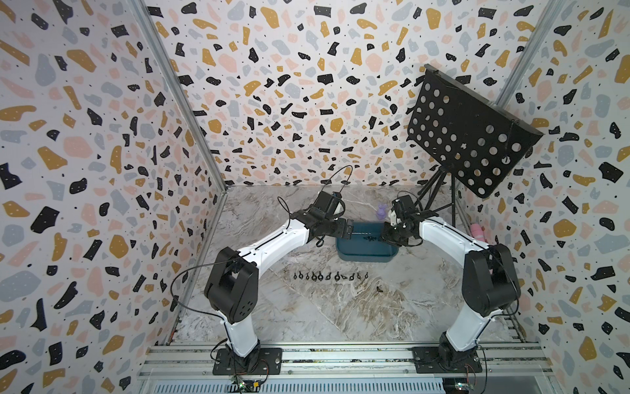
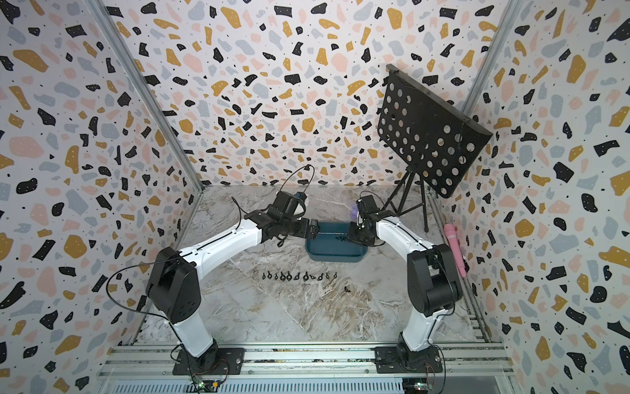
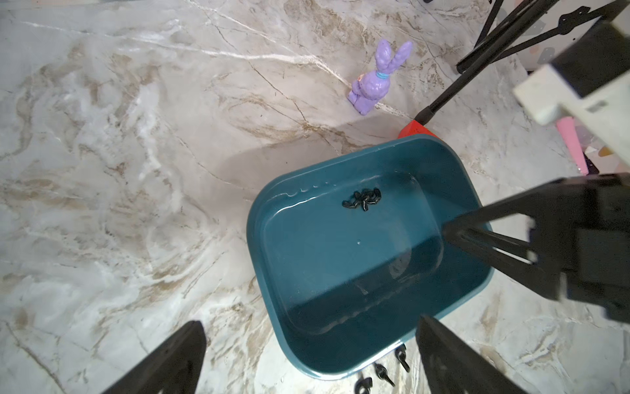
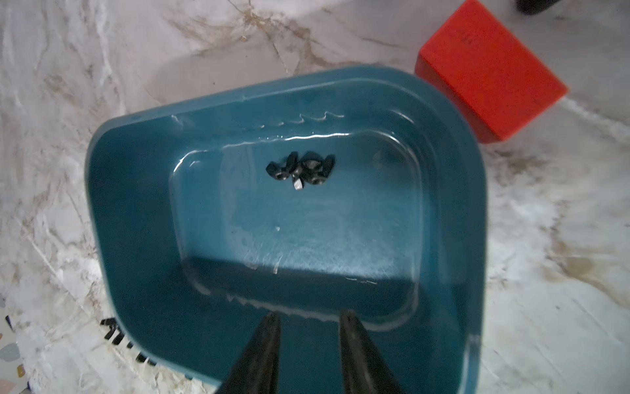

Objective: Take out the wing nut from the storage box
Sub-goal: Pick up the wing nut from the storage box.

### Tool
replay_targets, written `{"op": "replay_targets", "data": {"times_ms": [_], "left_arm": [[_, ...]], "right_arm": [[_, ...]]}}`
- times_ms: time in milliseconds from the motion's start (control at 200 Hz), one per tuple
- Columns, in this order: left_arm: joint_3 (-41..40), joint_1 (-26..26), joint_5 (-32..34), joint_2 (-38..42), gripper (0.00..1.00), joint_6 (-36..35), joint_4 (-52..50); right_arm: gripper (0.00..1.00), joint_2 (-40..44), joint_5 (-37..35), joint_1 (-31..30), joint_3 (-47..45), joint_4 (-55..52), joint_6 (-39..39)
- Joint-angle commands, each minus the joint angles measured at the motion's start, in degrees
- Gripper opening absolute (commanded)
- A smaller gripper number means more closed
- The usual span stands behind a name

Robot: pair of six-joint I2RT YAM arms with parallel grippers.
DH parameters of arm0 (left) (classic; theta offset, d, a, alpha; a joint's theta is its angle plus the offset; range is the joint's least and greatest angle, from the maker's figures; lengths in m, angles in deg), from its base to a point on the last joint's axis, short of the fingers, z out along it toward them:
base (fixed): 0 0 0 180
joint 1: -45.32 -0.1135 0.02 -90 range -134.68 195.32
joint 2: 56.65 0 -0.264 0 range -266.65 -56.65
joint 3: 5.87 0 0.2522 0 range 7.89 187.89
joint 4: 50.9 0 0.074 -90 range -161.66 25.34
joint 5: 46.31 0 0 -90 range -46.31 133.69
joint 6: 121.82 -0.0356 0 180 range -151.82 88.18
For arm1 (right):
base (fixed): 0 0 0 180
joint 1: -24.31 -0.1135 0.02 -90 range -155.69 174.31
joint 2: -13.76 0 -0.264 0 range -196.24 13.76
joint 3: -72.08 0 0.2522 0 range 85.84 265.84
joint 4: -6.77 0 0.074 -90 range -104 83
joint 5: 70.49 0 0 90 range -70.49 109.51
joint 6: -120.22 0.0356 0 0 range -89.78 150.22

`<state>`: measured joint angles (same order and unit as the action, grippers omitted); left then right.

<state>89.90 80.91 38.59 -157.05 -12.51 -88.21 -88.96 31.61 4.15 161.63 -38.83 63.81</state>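
Nearest, the right gripper [image 4: 310, 315] is set narrow, nothing held, and pointed down into the storage box [image 4: 136, 204]. A cluster of wing nuts [image 4: 300, 169] is left on the box floor; a row of wing nuts [image 1: 329, 276] is already laid on the table near the box, so the task is judged partly done. The left gripper [image 3: 306, 327] is held wide and empty over the box's opposite end, both arms bent inward.

Both top views are looking steeply down from high at the near edge over the whole marble table [image 1: 306, 317]. Both wrist cameras are peering closely into the storage box [image 3: 262, 238] from opposite ends, sharing its wing nuts [image 4: 300, 169].
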Motion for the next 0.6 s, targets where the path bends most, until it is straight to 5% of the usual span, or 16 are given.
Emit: {"op": "replay_targets", "data": {"times_ms": [0, 591], "left_arm": [[-1.8, -0.9, -1.8, 3.0, 1.00, 1.4, 0.3], [-4.6, -3.9, -3.6, 6.9, 1.00, 1.7, -1.1]], "right_arm": [[0.32, -2.3, -3.0, -1.6, 4.0, -0.4, 2.6], [0.28, -14.8, -8.0, -1.4, 12.9, -1.1, 6.3]]}}
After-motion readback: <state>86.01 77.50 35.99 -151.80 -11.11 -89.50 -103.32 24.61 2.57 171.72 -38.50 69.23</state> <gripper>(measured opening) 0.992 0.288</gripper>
